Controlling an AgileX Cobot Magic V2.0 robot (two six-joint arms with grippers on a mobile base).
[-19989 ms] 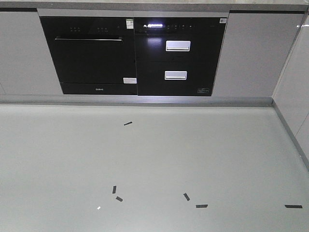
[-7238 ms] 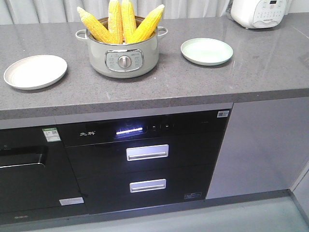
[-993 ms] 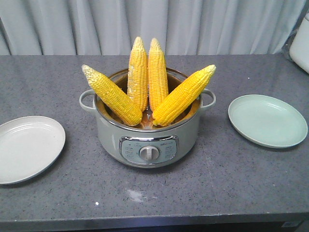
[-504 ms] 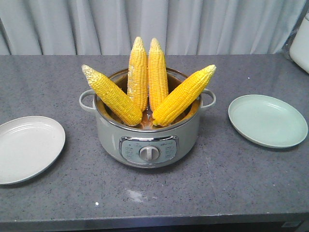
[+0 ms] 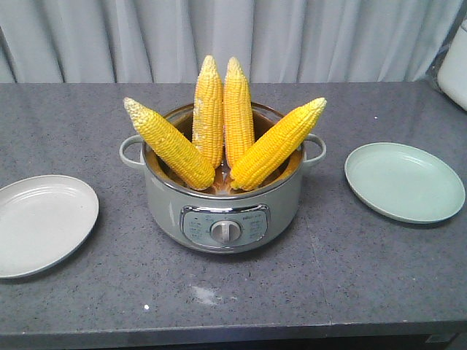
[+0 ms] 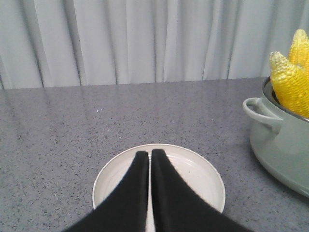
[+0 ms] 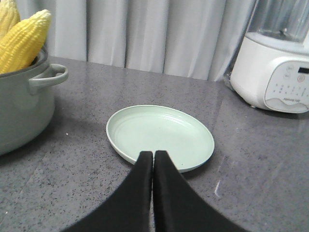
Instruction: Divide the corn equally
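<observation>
Counted four corn (image 5: 238,109) fanned in pot (image 5: 164,204), mid-bench, bases hidden. Flanked by white plate (image 5: 44,226) left, green plate (image 5: 405,182) right. Left gripper (image 6: 150,154), right gripper (image 7: 153,154) clenched, empty (appliance (image 7: 282,72) cut off, right back corner)

The lower ends of the corn (image 5: 208,117) were hidden inside the pot (image 5: 164,208), whose panel lettering was too small to read. At the left end of the counter (image 5: 350,284), the white plate (image 5: 44,219) ran past the picture's edge; from the left wrist, the left gripper (image 6: 149,154) covered its near rim. The right gripper (image 7: 153,153) likewise hid the near rim of the green plate (image 7: 159,128), and the white appliance (image 7: 277,72) was cut off at the right.
</observation>
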